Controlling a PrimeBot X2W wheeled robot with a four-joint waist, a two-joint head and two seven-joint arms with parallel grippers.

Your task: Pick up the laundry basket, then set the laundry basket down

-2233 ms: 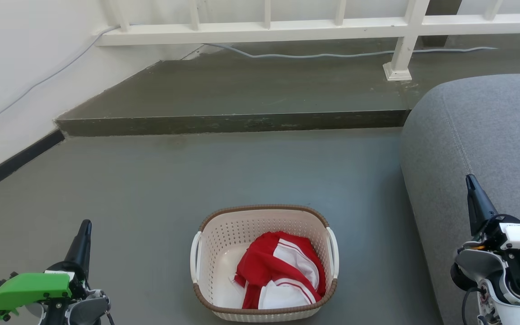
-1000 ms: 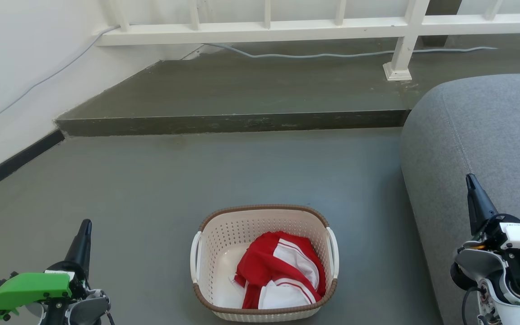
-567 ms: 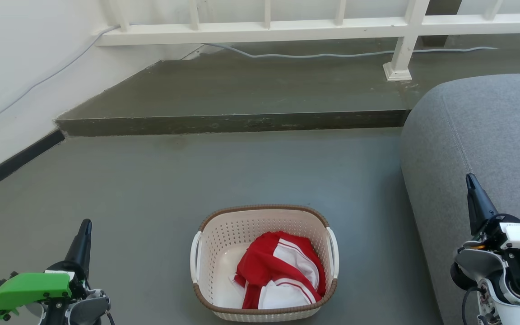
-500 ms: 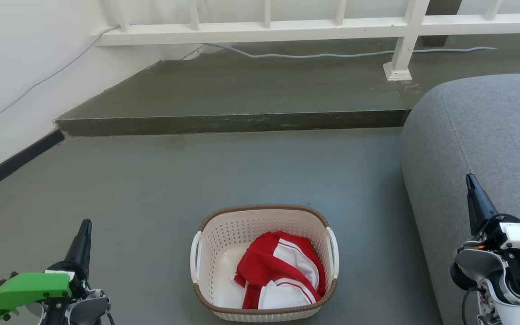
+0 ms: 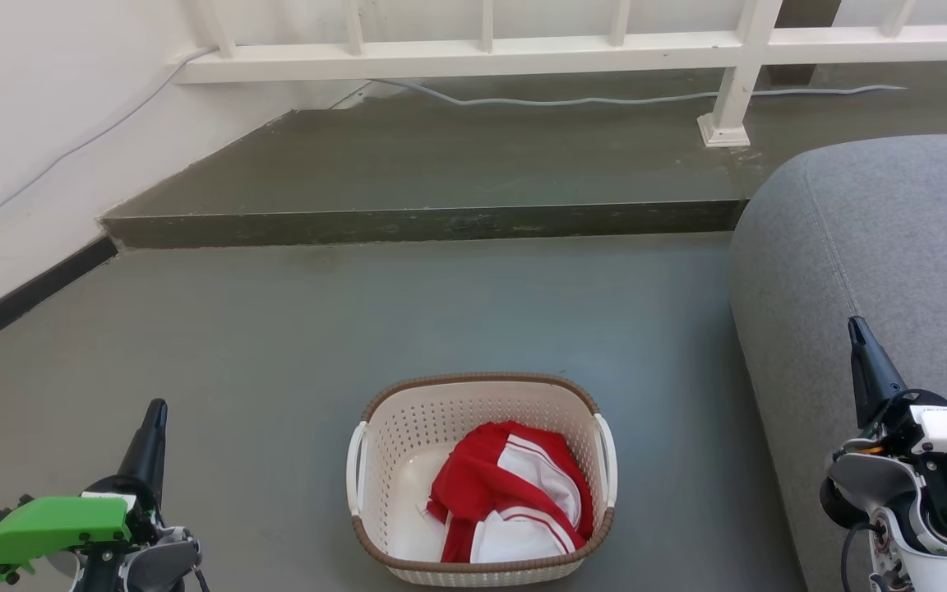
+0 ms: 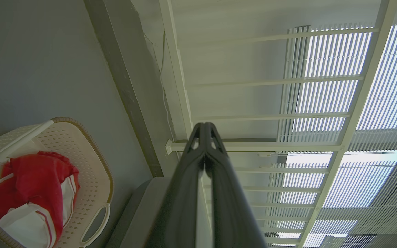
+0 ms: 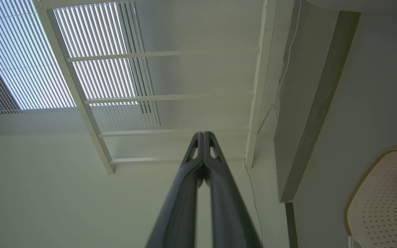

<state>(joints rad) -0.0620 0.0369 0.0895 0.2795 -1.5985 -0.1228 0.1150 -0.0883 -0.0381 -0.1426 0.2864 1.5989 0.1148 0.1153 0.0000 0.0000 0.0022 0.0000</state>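
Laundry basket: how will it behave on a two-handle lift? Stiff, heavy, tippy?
Probably stiff: the laundry basket looks like moulded perforated plastic. Likely light, holding only a red-and-white garment. That garment lies toward the right handle, so it may tilt slightly that way.

Left gripper [image 6: 204,128] up the middle, dark fingers pressed tip to tip, laundry basket [image 6: 93,168] down at lower left on the grey floor [image 6: 29,62], red and white garment [image 6: 33,175] heaped inside, white handle [image 6: 94,220] along its lower edge, white railing [image 6: 253,146] and slatted blinds [image 6: 336,96] beyond.
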